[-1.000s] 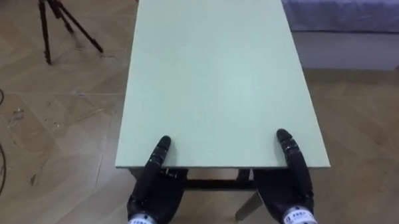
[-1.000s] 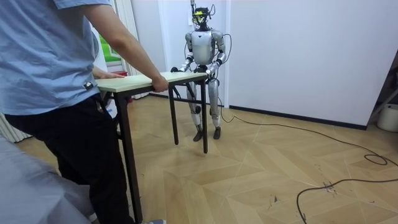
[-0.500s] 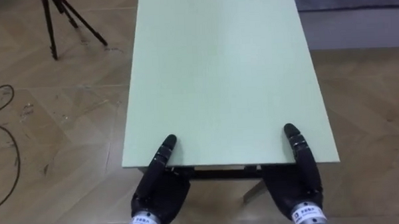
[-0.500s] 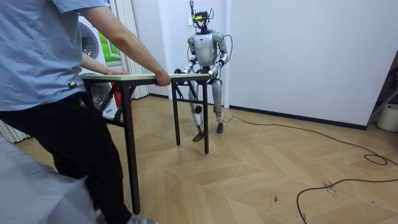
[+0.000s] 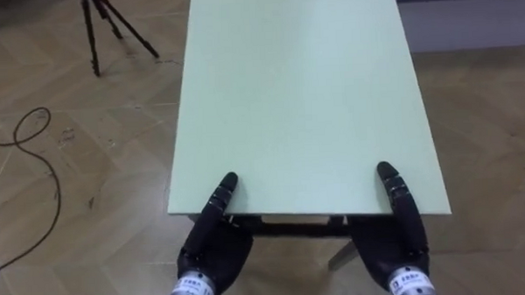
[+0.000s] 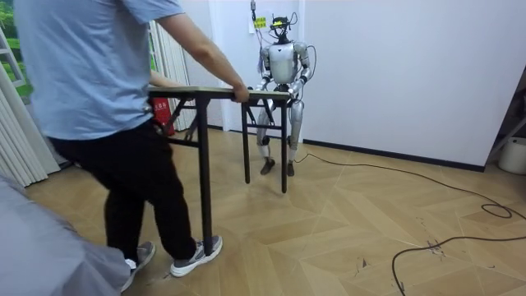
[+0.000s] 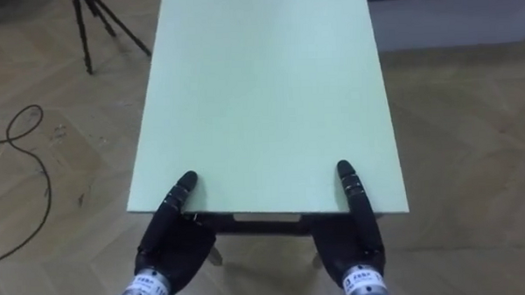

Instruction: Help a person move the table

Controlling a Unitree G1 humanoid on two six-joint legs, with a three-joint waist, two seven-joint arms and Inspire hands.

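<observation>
- Pale green table (image 5: 296, 102) runs lengthwise away from the robot over parquet floor (image 5: 89, 189). Its near short edge sits just before the robot, and the far end is with a person (image 6: 107, 82).
- It looks rigid and long, with a smooth top on dark metal legs. I judge it fairly heavy and awkward rather than fragile. The slick top offers little friction, so the short edge near each corner is the sensible place to hold it, with both ends kept level.
- Left hand (image 5: 215, 245) is at the near left corner, palm below the edge and one digit lying flat on the top. The rest is tucked beneath, so I cannot tell how firmly it clamps.
- Right hand (image 5: 390, 248) mirrors it at the near right corner, one digit on top and the remainder hidden under the edge. Its grip is likewise unclear.
- Seen from the room, the robot stands upright by the white wall with its arms forward and low. The person's hand (image 6: 241, 94) grasps the opposite edge.
- Off to the left stands a tripod (image 5: 110, 30), well apart from the table.
</observation>
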